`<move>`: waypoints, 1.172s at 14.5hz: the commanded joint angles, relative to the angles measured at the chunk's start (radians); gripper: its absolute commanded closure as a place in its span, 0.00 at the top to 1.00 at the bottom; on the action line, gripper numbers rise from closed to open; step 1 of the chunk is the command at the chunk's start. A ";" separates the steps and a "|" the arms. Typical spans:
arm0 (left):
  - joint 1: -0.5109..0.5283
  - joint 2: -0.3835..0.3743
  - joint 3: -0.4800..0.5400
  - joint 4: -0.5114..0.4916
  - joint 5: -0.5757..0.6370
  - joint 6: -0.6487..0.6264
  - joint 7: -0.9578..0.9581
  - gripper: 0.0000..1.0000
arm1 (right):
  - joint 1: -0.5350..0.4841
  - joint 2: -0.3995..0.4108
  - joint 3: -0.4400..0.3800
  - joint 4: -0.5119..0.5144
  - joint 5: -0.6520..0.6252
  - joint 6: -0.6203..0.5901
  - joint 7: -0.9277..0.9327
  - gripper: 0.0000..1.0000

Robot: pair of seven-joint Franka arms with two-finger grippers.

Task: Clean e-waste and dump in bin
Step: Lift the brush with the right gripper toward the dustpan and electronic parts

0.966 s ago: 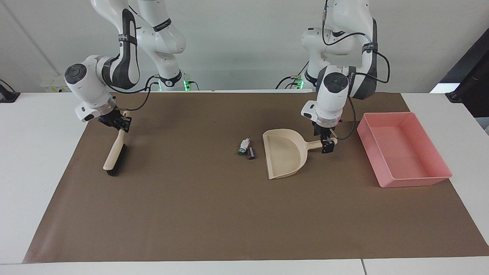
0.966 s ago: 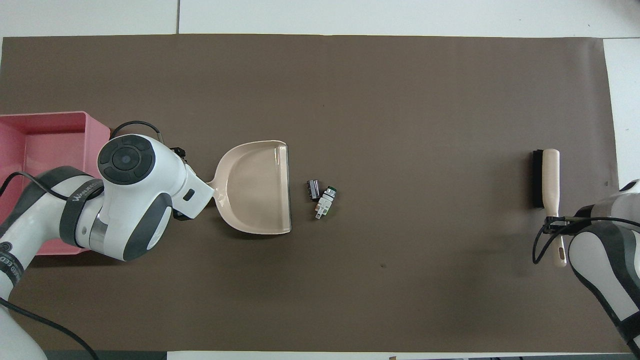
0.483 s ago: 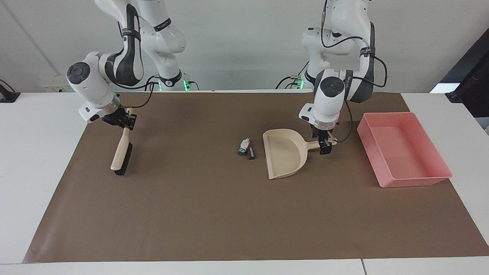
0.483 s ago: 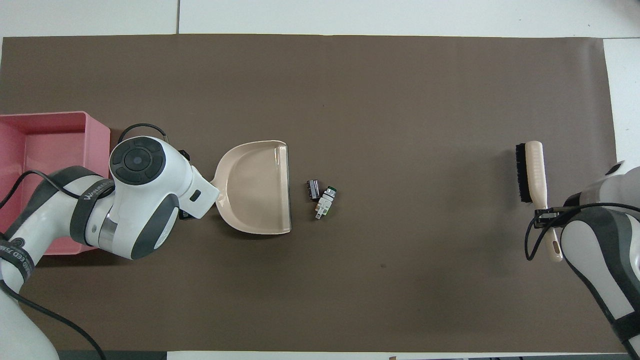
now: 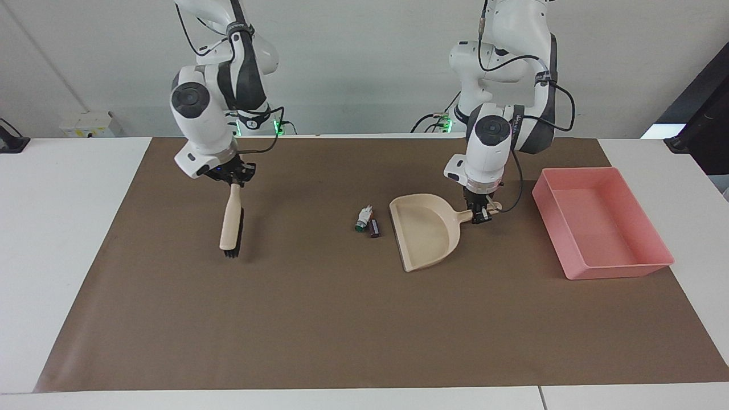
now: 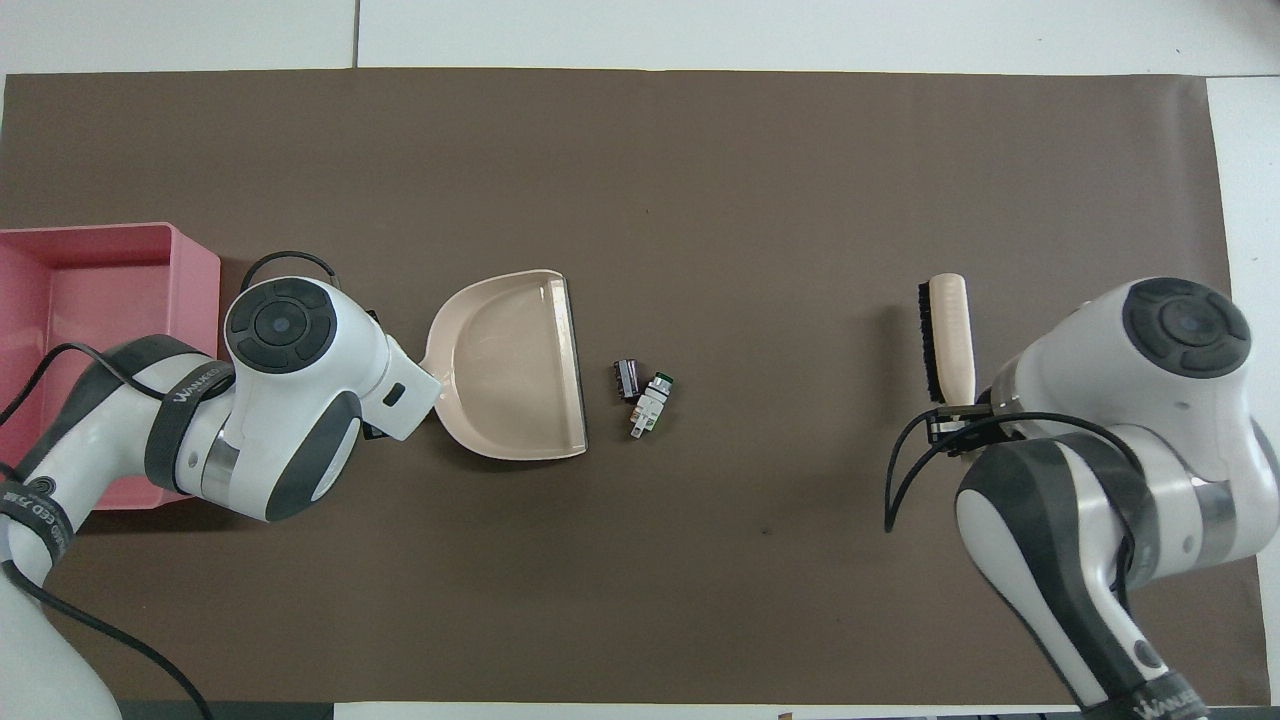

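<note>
The e-waste lies mid-mat: a white piece with a green end [image 5: 362,218] [image 6: 652,405] and a dark cylinder [image 5: 374,228] [image 6: 626,379], side by side. The beige dustpan [image 5: 424,230] [image 6: 510,365] sits beside them toward the left arm's end, its open lip facing them. My left gripper [image 5: 483,215] is shut on the dustpan's handle. My right gripper [image 5: 233,177] [image 6: 955,420] is shut on the handle of a beige brush [image 5: 230,222] [image 6: 948,335], held over the mat toward the right arm's end. The pink bin [image 5: 621,270] [image 6: 120,228] stands at the left arm's end.
A brown mat [image 5: 342,319] covers most of the white table. The left arm's wrist hangs over the mat between dustpan and bin and hides its gripper in the overhead view.
My right gripper has carried the brush from the mat's edge toward the middle, closer to the e-waste. My left gripper has turned the dustpan slightly. The e-waste has not moved.
</note>
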 commanded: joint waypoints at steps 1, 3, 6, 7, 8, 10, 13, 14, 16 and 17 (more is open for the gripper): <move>0.002 -0.018 0.013 0.021 0.020 -0.023 -0.013 0.04 | 0.100 0.008 -0.004 0.006 -0.007 -0.024 0.146 0.00; 0.005 -0.020 0.021 0.070 0.020 -0.103 -0.013 0.00 | 0.160 0.043 -0.004 0.020 -0.003 -0.029 0.244 0.00; 0.008 -0.020 0.022 0.090 0.077 -0.131 0.000 0.00 | 0.238 0.096 0.000 0.078 0.024 -0.024 0.371 0.00; 0.006 -0.021 0.021 0.089 0.129 -0.134 0.000 0.00 | 0.266 0.108 0.000 0.093 0.053 -0.024 0.399 0.00; 0.000 -0.027 0.021 0.080 0.132 -0.137 0.000 0.00 | 0.284 0.119 0.000 0.106 0.073 -0.019 0.419 0.00; -0.003 -0.017 0.016 0.079 0.132 -0.137 0.000 0.00 | 0.312 0.148 0.002 0.138 0.108 -0.012 0.433 0.00; -0.009 -0.009 0.013 0.075 0.132 -0.126 0.000 0.00 | 0.389 0.218 0.002 0.202 0.121 -0.016 0.479 0.00; -0.012 -0.009 0.013 0.067 0.132 -0.125 0.000 0.00 | 0.418 0.249 0.002 0.231 0.121 -0.029 0.485 0.00; -0.030 0.017 0.013 0.067 0.132 -0.113 -0.004 0.00 | 0.446 0.315 0.002 0.285 0.118 -0.044 0.508 0.00; -0.032 0.019 0.013 0.067 0.132 -0.109 -0.006 0.00 | 0.471 0.335 0.002 0.296 0.113 -0.055 0.510 0.00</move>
